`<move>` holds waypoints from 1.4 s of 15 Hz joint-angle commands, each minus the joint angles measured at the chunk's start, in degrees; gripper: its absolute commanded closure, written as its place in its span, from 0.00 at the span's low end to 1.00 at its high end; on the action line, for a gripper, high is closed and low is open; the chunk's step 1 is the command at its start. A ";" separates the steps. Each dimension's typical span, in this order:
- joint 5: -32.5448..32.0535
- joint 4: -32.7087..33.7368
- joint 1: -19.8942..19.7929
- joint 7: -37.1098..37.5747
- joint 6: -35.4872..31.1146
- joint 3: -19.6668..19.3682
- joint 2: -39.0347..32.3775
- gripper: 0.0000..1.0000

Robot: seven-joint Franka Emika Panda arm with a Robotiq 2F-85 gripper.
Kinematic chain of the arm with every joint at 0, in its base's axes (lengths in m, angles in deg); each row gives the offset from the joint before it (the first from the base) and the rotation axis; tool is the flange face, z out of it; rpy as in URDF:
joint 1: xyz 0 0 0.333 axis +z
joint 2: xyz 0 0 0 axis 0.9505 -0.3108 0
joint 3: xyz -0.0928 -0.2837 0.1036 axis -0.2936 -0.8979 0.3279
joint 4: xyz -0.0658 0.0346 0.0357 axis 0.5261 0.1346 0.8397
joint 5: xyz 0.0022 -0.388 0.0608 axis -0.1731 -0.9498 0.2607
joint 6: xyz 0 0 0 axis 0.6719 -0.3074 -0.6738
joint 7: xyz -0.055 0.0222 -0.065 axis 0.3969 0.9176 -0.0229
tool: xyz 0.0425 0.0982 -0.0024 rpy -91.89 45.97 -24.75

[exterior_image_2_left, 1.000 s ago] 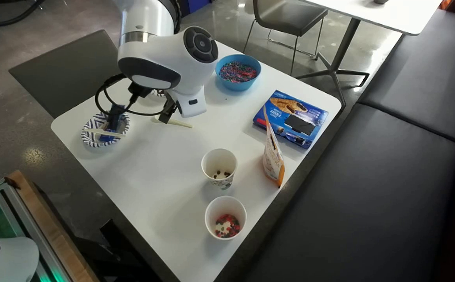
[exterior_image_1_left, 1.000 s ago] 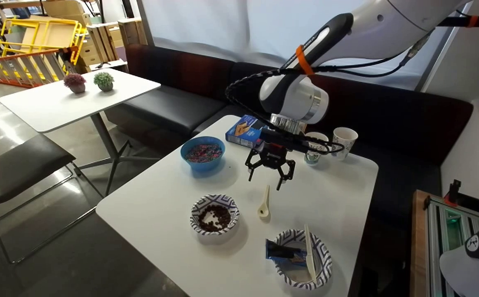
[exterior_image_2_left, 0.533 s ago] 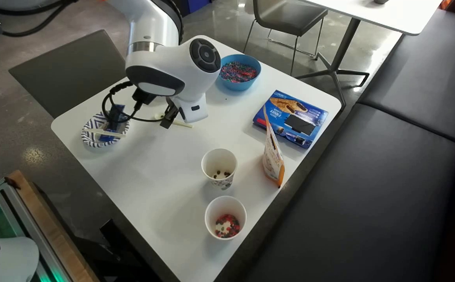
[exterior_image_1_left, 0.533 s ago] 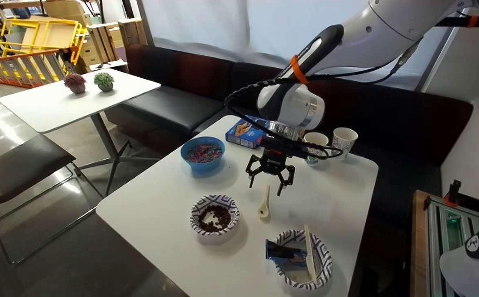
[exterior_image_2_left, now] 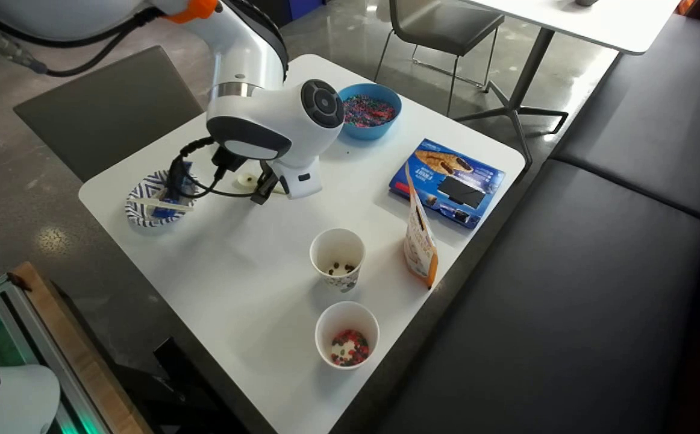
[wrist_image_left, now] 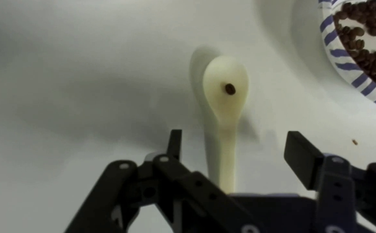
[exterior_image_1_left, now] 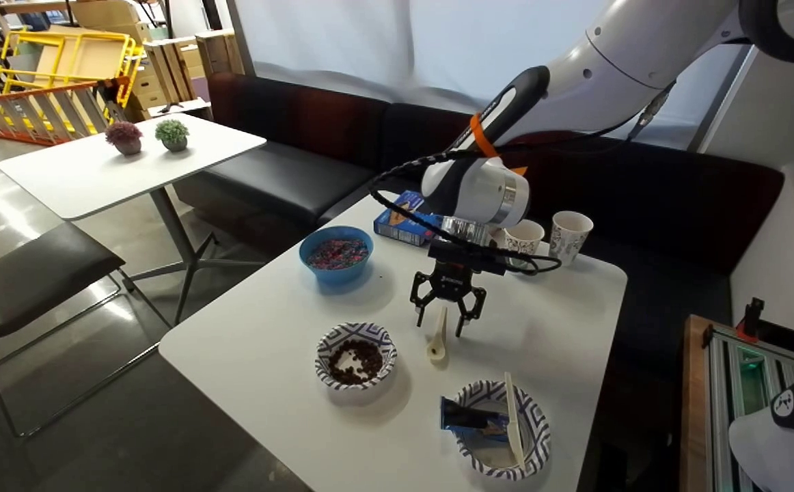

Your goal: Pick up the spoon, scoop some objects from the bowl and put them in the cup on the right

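Spoon (wrist_image_left: 228, 119), coffee bean (wrist_image_left: 230, 89) inside, seen ungripped between parted jaws of gripper (wrist_image_left: 234, 143); striped bean bowl (exterior_image_1_left: 363, 331) located near gripper, blue bowl (exterior_image_1_left: 339, 276) farther.

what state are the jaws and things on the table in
Jaws: open, not gripping
Spoon: lying, one brown piece inside
Striped bowl: partly filled
Blue bowl: holding coloured bits
Striped plate: holding blue packet, pale utensil
Cup nearer spoon: upright, few dark pieces
Farther cup: upright, red and dark pieces
Blue box: lying flat
Pouch: standing
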 commanded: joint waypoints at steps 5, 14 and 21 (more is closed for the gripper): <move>-0.20 1.95 -0.37 -0.08 2.98 -0.39 -1.40 0.63; -0.82 1.76 0.20 1.07 4.04 -0.89 -1.51 1.00; -0.52 -2.19 2.49 5.52 1.92 -1.12 4.42 0.96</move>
